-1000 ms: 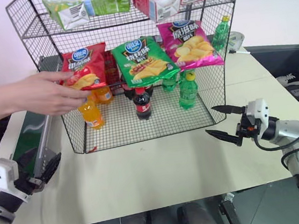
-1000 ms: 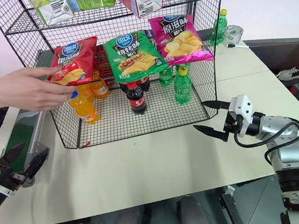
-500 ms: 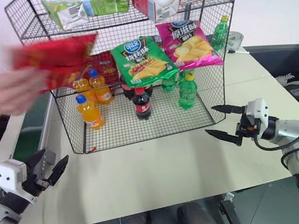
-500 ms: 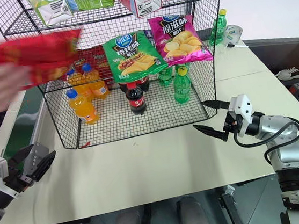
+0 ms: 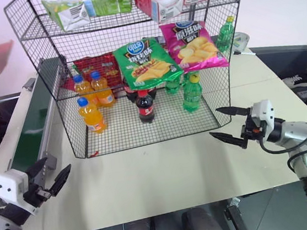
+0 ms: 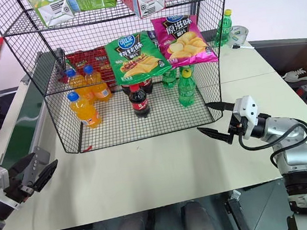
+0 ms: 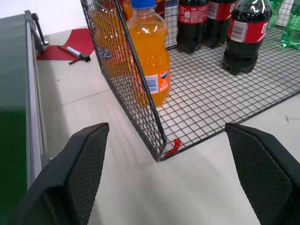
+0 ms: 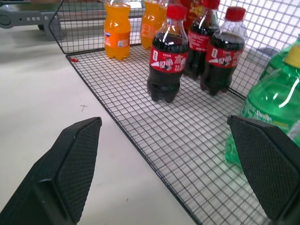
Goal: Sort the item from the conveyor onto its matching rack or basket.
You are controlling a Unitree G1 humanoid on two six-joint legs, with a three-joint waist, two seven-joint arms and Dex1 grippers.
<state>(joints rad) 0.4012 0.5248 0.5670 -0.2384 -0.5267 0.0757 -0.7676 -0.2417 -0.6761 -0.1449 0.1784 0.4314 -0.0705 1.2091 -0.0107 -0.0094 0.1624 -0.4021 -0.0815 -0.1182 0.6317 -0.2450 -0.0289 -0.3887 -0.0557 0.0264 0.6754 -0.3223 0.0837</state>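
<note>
Pale table (image 5: 166,174) under black wire rack (image 5: 139,83), green conveyor (image 5: 30,129) alongside.

The left gripper (image 5: 52,179) and right gripper (image 5: 225,124) both hover with fingers spread wide, gripping nothing.

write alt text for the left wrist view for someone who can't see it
The open left gripper hovers low over a pale table, facing the near corner of a black wire rack. An orange soda bottle stands just inside that corner, dark cola bottles stand further in, and the green conveyor runs alongside.
</note>
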